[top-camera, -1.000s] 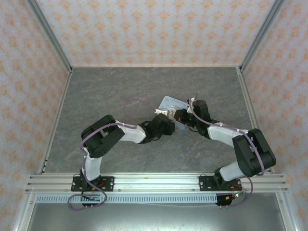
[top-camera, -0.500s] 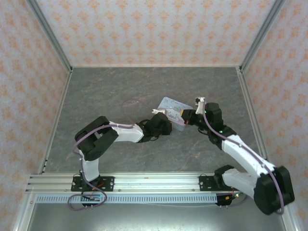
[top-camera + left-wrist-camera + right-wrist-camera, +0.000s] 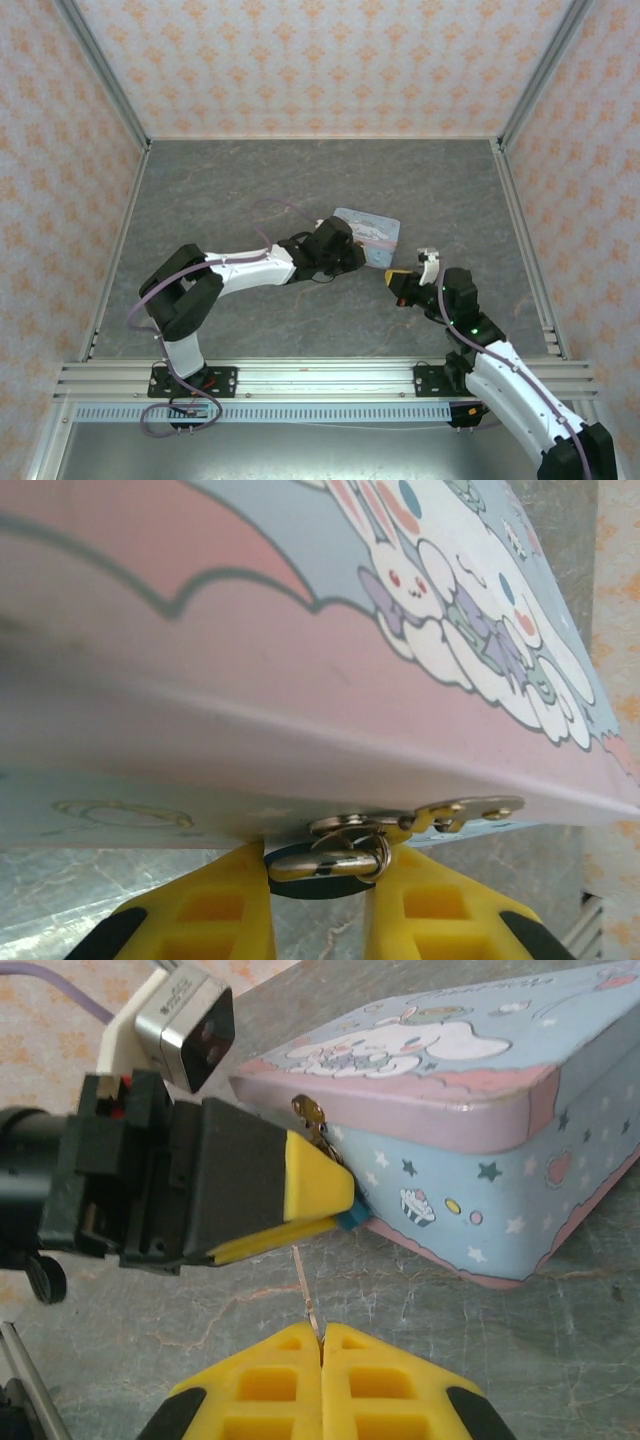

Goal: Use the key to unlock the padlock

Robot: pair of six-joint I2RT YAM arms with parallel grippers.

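My right claw (image 3: 322, 1338) was clenched tight, its yellow fingers pressed together on the key (image 3: 306, 1295), a thin strip of metal that stuck out from the tips toward the tin. The key's free end lay just below my left claw (image 3: 344, 1207), and I could not tell whether it touched anything there.

My left claw was grasping the padlock (image 3: 318, 886), one yellow finger on each side of its small dark teal body. The padlock's silvery shackle (image 3: 335, 860) ran up through a metal loop (image 3: 345, 827) under the lid's edge, so the padlock hung against the tin's side wall, tucked between my fingers.

The tin (image 3: 480, 1150) was pale blue with stars and sweets printed on its wall and a cartoon rabbit on its pink-bordered lid, and it sat on the grey marbled surface (image 3: 230, 190). From above, my right claw was a little apart from the tin's near corner, while my left was right against its left edge.
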